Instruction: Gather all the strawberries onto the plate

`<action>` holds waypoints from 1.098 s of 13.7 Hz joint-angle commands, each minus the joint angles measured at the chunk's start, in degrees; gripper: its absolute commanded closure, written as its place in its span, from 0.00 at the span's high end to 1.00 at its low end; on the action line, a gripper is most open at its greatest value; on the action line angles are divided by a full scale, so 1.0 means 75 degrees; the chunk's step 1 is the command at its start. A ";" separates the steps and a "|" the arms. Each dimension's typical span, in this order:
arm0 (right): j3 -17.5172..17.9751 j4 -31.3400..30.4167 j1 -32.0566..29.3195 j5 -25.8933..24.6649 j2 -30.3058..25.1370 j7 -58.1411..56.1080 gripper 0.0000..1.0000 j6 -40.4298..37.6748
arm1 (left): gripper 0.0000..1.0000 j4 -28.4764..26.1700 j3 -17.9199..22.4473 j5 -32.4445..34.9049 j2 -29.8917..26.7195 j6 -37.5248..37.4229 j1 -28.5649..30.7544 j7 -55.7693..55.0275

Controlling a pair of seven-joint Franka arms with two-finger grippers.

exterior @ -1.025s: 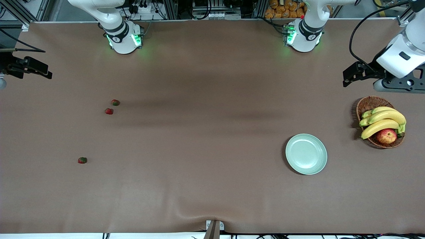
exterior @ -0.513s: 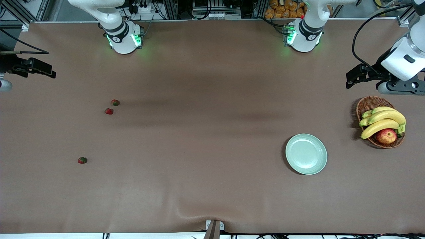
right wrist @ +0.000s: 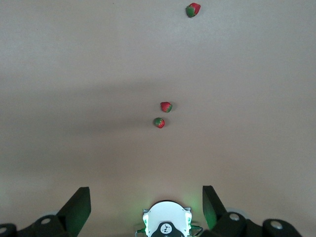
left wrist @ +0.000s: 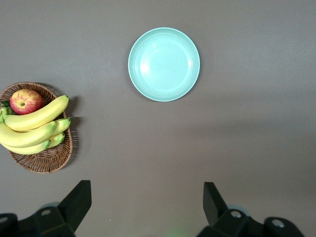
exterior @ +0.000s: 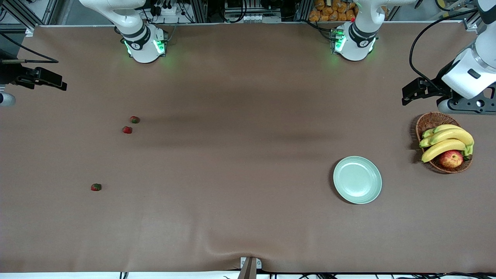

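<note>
Three small red strawberries lie toward the right arm's end of the table. Two sit close together (exterior: 134, 119) (exterior: 127, 130), and one lies alone nearer the front camera (exterior: 96, 187). The right wrist view shows the pair (right wrist: 159, 122) (right wrist: 166, 106) and the lone berry (right wrist: 193, 9). The pale mint plate (exterior: 357, 179) (left wrist: 164, 64) stands bare toward the left arm's end. My right gripper (right wrist: 146, 190) hangs open and high at the right arm's end of the table, holding nothing. My left gripper (left wrist: 146, 186) is open and high over the table beside the basket, also holding nothing.
A brown wicker basket (exterior: 430, 118) (left wrist: 44, 158) with bananas (exterior: 445, 141) and a red-yellow apple (exterior: 450, 159) stands beside the plate at the left arm's end. The two arm bases (exterior: 145, 44) (exterior: 353, 42) stand along the table's back edge.
The right hand has drifted slightly inward over the table. The left hand has shifted a little above the basket. Strawberries, plate and basket have not moved.
</note>
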 commanded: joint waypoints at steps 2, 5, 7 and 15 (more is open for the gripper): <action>0.0084 0.0029 -0.0111 0.0096 -0.0027 0.0141 1.00 -0.0061 | 1.00 0.0145 -0.0018 -0.0029 0.0054 -0.0059 0.0036 0.0121; 0.0084 0.0041 -0.0134 0.0061 -0.0027 0.0130 1.00 -0.0049 | 1.00 0.0134 -0.0018 -0.0029 0.0054 -0.0059 0.0106 0.0145; 0.0084 0.0029 -0.0146 0.0037 -0.0027 0.0118 1.00 0.0044 | 1.00 0.0122 -0.0018 -0.0029 0.0065 -0.0059 0.0106 0.0145; 0.0084 -0.0403 -0.0344 0.0013 0.0452 -0.0011 1.00 0.1577 | 1.00 0.0110 -0.0099 -0.0029 0.0042 -0.0118 0.0059 0.0133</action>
